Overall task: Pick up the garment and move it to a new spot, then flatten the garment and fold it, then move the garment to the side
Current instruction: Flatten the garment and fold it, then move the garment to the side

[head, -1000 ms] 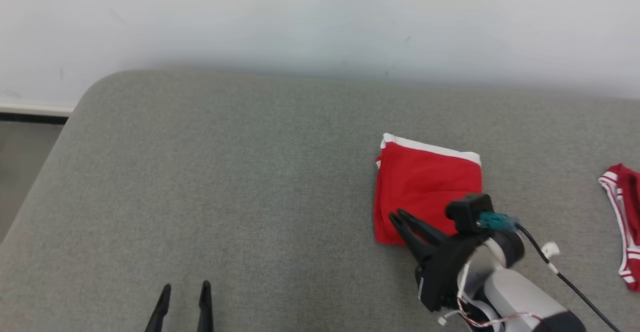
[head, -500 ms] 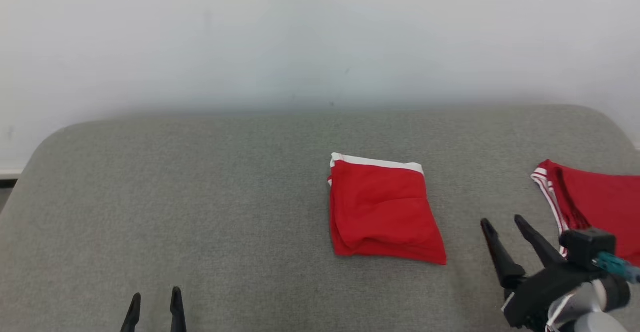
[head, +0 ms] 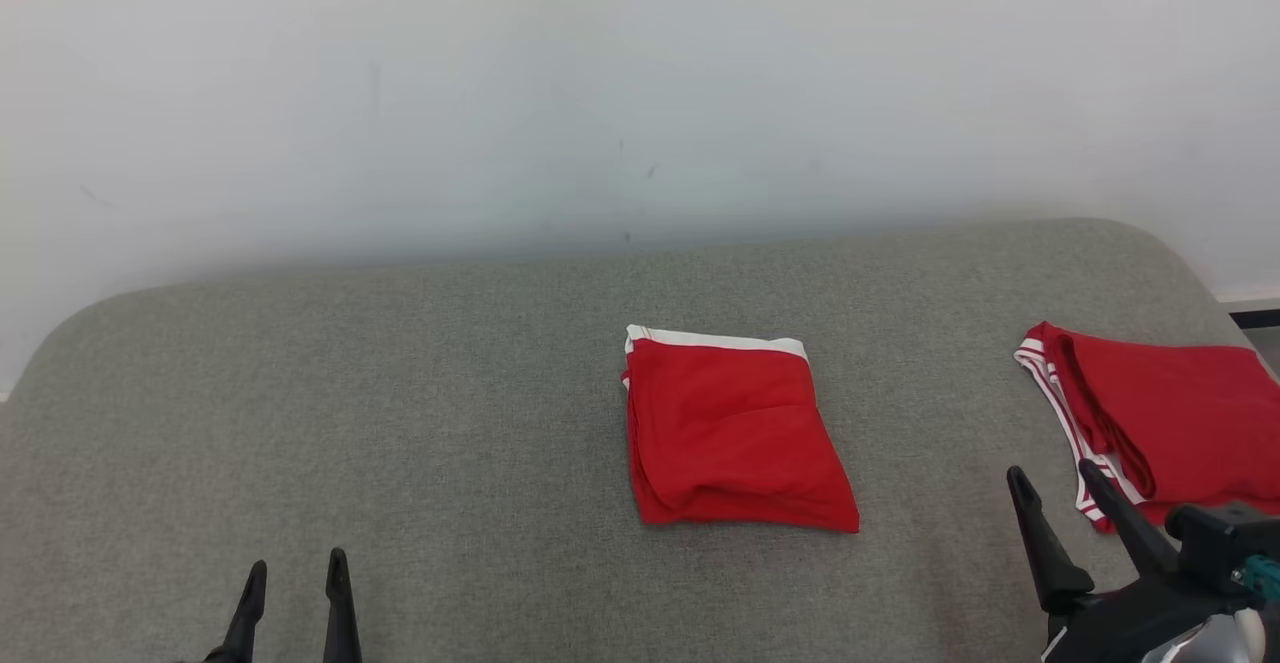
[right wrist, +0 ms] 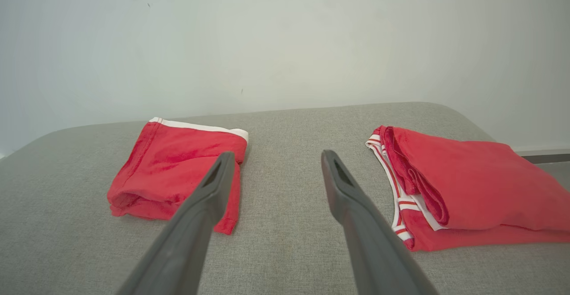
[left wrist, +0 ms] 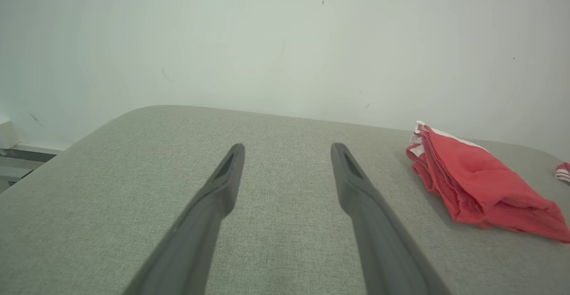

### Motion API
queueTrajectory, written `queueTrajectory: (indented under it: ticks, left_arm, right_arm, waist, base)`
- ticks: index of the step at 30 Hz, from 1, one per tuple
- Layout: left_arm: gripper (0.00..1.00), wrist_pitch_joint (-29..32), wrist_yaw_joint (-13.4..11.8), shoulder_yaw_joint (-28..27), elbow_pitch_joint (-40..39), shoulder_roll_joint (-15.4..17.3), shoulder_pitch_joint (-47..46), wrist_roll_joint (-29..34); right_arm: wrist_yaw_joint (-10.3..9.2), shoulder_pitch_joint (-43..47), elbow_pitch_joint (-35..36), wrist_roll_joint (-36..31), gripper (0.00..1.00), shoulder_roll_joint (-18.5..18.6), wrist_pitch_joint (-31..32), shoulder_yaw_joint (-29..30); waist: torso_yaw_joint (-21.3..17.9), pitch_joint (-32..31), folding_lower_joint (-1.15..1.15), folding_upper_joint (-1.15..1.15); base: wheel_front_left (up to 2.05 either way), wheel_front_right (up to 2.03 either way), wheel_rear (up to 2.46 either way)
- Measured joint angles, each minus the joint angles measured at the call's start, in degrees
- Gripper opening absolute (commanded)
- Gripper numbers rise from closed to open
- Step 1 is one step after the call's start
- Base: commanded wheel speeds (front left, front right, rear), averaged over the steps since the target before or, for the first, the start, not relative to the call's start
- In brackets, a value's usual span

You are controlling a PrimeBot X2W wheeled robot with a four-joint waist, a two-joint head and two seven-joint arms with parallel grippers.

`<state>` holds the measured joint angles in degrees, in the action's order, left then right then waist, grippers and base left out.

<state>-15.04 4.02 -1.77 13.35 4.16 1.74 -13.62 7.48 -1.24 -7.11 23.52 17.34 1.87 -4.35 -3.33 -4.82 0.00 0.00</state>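
Grey padded surface (head: 400, 413) bears a folded red garment (head: 730, 433).

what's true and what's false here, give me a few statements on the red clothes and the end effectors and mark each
1. The folded red garment lies on the grey cushion. True.
2. The right end effector is clamped on the folded red garment. False: its jaws stand open, apart from the cloth.
3. A second red garment with striped trim lies to the robot's right. True.
4. The left end effector touches the folded red garment. False: it is open over bare cushion, well apart.
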Motion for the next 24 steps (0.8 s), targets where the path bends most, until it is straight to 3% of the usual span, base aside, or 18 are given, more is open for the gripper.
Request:
queueTrajectory:
  ticks: [24]
  left_arm:
    - [1.0, 0.0, -0.52, -0.6, -0.54, -0.11, 2.71, 0.05]
  right_arm:
    - [0.0, 0.87, 0.16, -0.92, 1.0, 0.78, -2.4, -1.94]
  waist:
    - [-0.42, 0.75, 0.0, 0.0]
  base:
    - [0.0, 0.0, 0.0]
